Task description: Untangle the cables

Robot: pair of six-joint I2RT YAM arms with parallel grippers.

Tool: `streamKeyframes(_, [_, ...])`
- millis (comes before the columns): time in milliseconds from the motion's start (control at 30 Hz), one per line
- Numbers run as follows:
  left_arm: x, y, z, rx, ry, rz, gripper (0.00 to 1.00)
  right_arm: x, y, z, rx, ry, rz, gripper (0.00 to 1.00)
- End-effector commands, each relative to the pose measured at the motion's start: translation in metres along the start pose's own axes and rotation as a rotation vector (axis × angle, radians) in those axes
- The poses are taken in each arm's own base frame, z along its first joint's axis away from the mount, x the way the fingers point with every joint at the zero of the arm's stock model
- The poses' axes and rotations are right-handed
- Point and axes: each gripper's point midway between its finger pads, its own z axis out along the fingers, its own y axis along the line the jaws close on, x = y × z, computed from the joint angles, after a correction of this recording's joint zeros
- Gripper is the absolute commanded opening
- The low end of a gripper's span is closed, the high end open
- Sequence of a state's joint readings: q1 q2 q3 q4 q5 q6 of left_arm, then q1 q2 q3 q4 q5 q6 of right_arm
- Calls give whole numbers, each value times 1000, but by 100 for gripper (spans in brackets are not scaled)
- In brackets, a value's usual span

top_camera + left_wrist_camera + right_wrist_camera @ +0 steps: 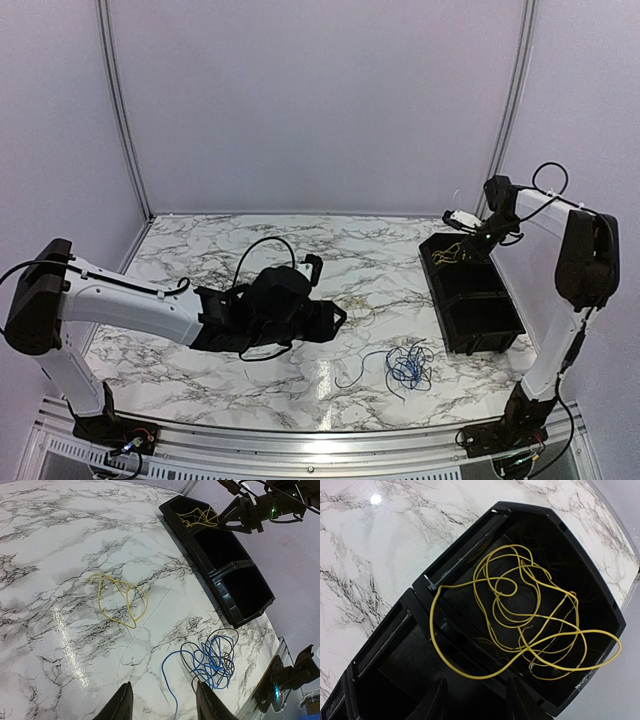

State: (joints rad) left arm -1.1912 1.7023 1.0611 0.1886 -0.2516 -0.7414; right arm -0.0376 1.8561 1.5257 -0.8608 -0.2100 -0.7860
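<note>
The blue and black cables point(214, 661) look light, limp and snag-prone, so pinch an outlying loop. Left gripper point(163, 687) and right gripper point(476, 681) stand spread, empty.

White marble-look table point(200, 370), pale lilac walls point(320, 100), alu corner posts point(122, 110), glare nr front edge

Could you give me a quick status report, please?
Left gripper open, empty, above table. Right gripper open over bin, yellow cable inside. Second yellow cable and blue-black tangle loose on table. Nothing blocking.
</note>
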Motion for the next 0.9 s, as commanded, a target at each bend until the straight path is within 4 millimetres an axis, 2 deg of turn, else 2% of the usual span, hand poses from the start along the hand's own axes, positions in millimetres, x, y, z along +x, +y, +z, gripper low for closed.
streamKeyframes(0, [-1,-2,4,-2,11,-3,46,-7,-16,5,53,15,10,38])
streamKeyframes(200, [1,-3,5,-1,18,-3,46,-11,-25,10,70,15,28,31])
streamKeyframes(400, [4,-2,9,-2,30,-3,46,-17,-32,19,72,10,45,20])
streamKeyframes(667, [11,-2,19,-8,62,2,46,-14,-38,41,59,38,57,17])
streamKeyframes(867, [5,21,29,-121,62,-33,46,-8,-43,56,55,60,85,16])
